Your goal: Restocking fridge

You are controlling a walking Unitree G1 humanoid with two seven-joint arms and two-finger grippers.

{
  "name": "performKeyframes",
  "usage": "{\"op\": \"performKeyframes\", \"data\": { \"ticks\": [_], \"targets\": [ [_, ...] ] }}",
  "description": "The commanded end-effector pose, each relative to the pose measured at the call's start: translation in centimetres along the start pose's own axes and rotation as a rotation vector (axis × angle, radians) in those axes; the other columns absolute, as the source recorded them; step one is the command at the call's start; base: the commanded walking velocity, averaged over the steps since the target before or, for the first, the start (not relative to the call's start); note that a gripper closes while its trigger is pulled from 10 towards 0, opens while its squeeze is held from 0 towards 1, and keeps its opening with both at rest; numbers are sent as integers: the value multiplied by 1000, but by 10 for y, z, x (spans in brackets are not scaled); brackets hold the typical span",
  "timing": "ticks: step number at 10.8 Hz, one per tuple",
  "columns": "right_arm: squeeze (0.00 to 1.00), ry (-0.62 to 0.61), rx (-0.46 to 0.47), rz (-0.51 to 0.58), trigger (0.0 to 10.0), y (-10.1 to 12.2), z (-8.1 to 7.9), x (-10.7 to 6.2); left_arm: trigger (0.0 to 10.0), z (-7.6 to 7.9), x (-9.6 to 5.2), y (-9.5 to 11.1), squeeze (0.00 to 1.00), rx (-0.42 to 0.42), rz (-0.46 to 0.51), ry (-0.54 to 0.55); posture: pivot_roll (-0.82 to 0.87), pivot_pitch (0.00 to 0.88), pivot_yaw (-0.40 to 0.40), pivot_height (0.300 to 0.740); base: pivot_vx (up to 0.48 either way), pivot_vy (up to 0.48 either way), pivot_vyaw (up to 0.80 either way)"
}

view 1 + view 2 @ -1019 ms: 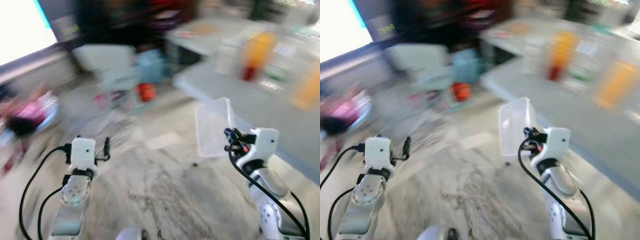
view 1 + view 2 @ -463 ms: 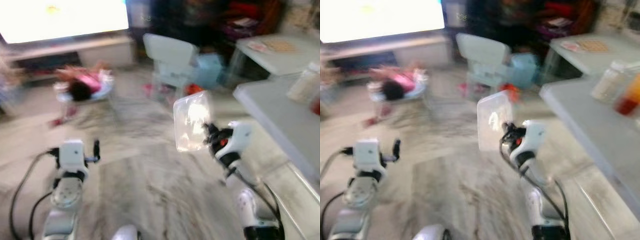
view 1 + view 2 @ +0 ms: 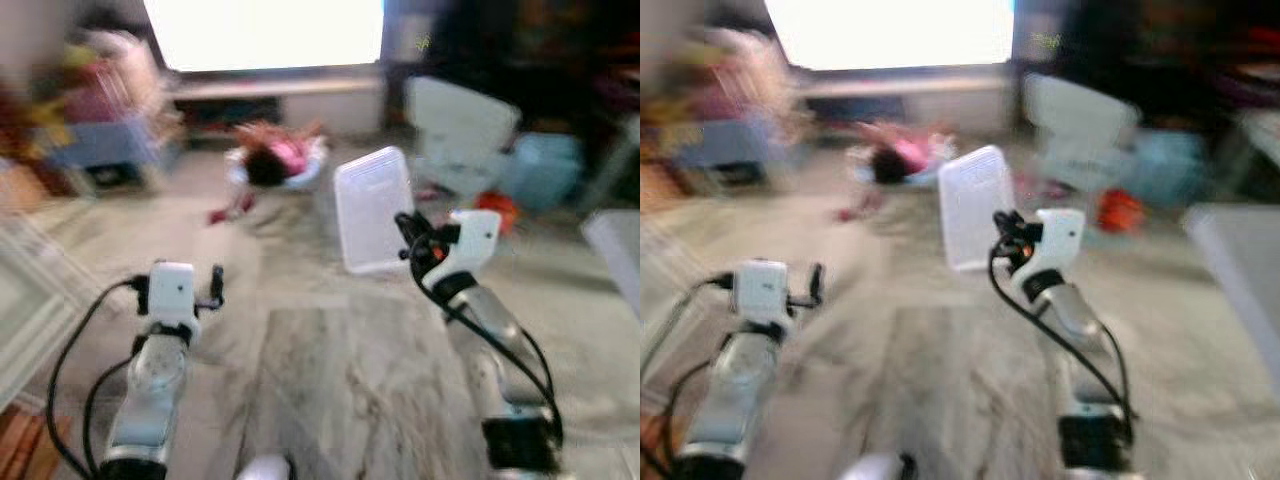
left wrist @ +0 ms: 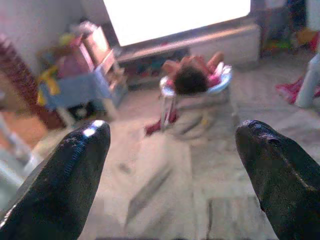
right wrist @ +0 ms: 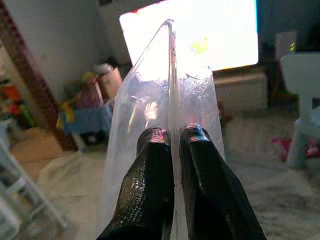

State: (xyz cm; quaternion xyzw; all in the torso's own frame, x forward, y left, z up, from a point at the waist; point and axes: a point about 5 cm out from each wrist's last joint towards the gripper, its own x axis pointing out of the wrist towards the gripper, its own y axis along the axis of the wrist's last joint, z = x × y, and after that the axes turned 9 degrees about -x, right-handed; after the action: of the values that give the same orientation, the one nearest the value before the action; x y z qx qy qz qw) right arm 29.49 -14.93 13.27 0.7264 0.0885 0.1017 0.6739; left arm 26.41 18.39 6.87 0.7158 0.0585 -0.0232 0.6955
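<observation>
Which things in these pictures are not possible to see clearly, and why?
- Clear plastic container in the right pincer: its inside is unreadable; the right wrist view sees it edge-on, and the eye views are blurred.
- Pink thing on the floor: motion blur, cannot be identified.
- Clutter by the wall: blurred in the left wrist view, above the left-hand pincer finger.

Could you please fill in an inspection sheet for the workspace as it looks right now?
Surface: grey marbled floor; view blurred.
Job's things: clear flat rectangular plastic container, held upright off the floor, pinched at its edge.
Person: dark-haired child in pink in a pale blue seat.
Clutter: orange object on the floor; colourful pile by the wall.
Grippers: right gripper shut on the container; left gripper open, holding nothing.
Cables: black cables looping along both arms.
Surroundings: bright white screen on a low stand; pale chair; grey table edge at right.
</observation>
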Motion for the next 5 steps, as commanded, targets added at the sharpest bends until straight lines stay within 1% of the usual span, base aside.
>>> {"op": "performKeyframes", "data": {
  "ticks": [1, 3, 4, 5],
  "targets": [
    [0, -8, 19, -7, 10000, 1, 3, 0, 10000, -8, 1, 2, 0, -8, -5, 39, 41, 0, 13, 740, 0, 0, 800],
    [0, -48, 48, -47, 10000, -10, 8, -9, 10000, -11, -1, -2, 0, -39, -25, 72, 36, 0, 6, 740, 0, 0, 800],
    [0, -47, 48, -57, 10000, -14, 7, -11, 10000, -8, -1, -2, 0, -21, -21, 53, 36, 0, 8, 740, 0, 0, 800],
    [0, -26, 24, -36, 10000, -9, 4, -7, 10000, -7, 2, -1, 0, -20, -20, 56, 37, 0, 14, 740, 0, 0, 800]
  ]
}}
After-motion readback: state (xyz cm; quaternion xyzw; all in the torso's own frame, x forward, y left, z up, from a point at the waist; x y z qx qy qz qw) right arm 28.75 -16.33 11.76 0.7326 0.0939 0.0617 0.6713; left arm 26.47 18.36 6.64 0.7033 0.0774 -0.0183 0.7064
